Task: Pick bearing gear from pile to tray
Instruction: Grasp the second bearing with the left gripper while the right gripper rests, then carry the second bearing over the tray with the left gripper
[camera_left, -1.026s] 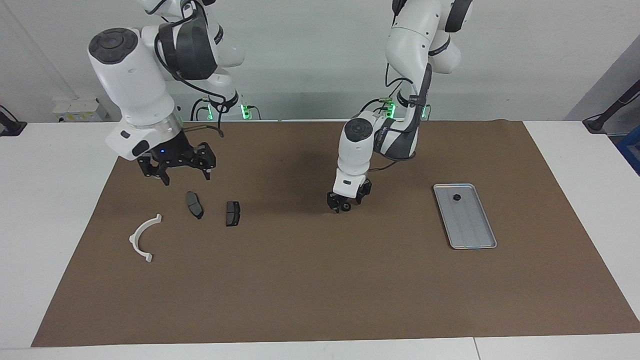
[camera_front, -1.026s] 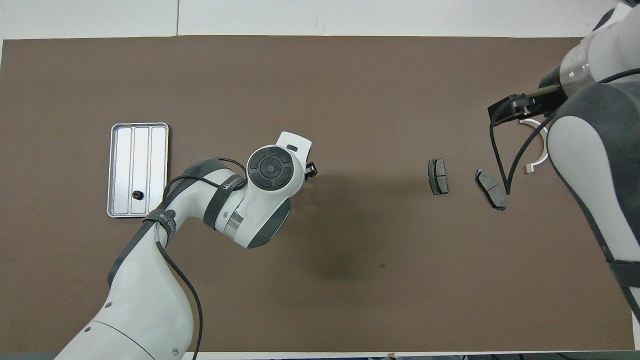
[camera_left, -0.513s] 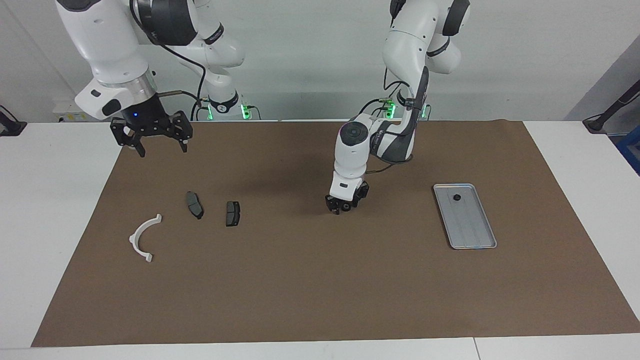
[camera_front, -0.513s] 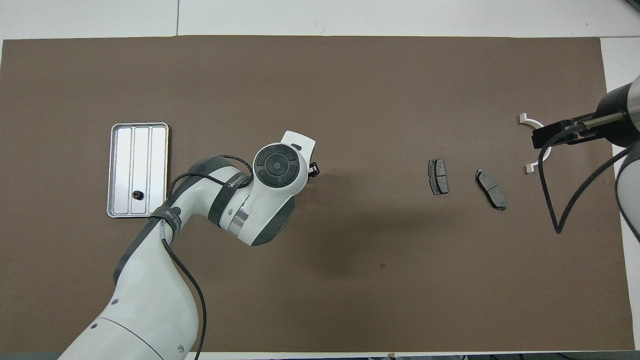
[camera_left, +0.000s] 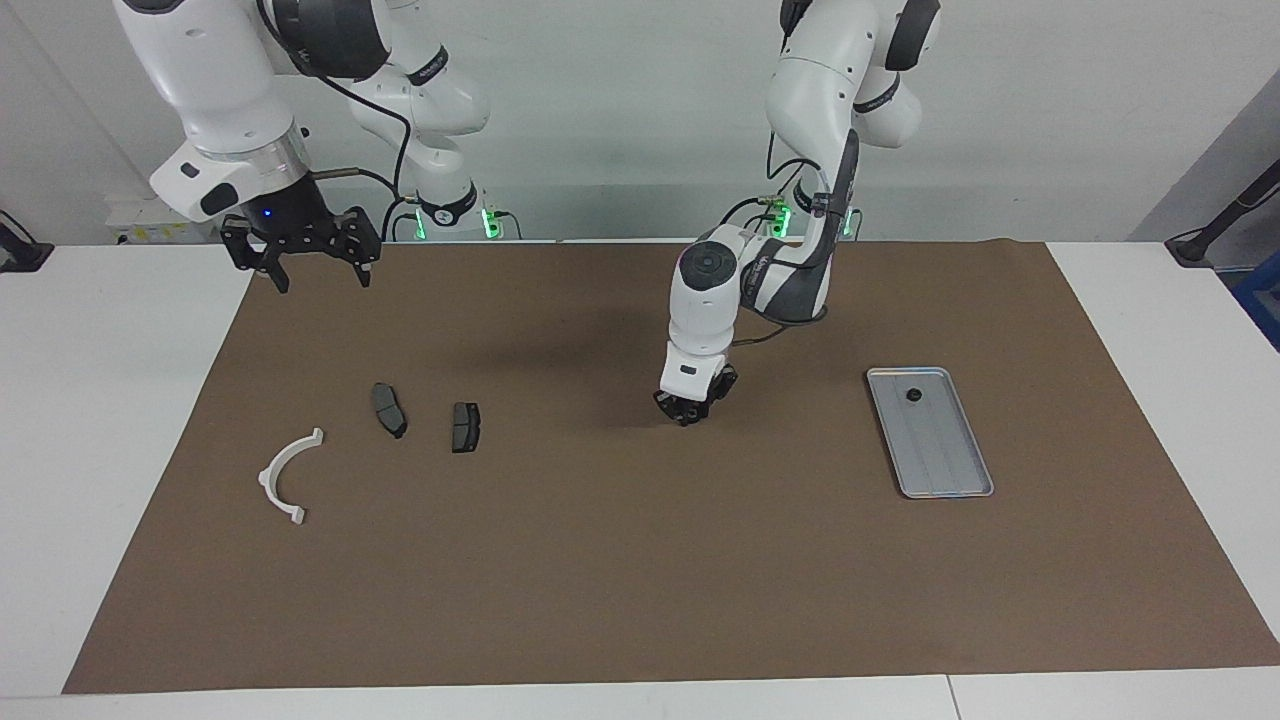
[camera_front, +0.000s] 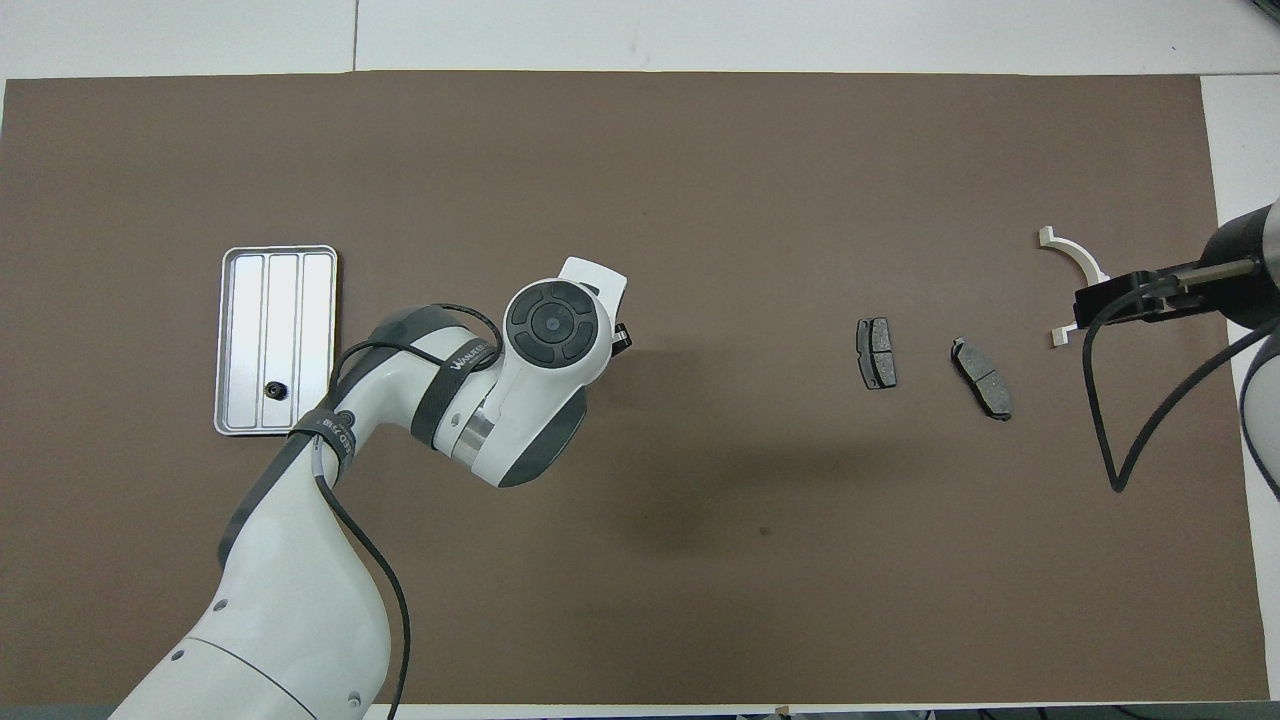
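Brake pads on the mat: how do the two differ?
The slanted pad lies askew to the edges of the mat; the straight pad lies square to them. The slanted pad is closer to the bracket, the straight pad closer to the table's middle. The slanted pad looks longer with tapered ends, the straight pad blockier. Both are dark grey, flat on the mat, untouched.

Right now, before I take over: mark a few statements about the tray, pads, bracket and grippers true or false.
1. The tray holds one black piece. True.
2. The right gripper grips a pad. False: it hangs open and empty, raised at the right arm's end.
3. The bracket lies in the tray. False: it lies on the mat.
4. Both pads lie on the mat, apart. True.
5. The left gripper is low between pads and tray. True.
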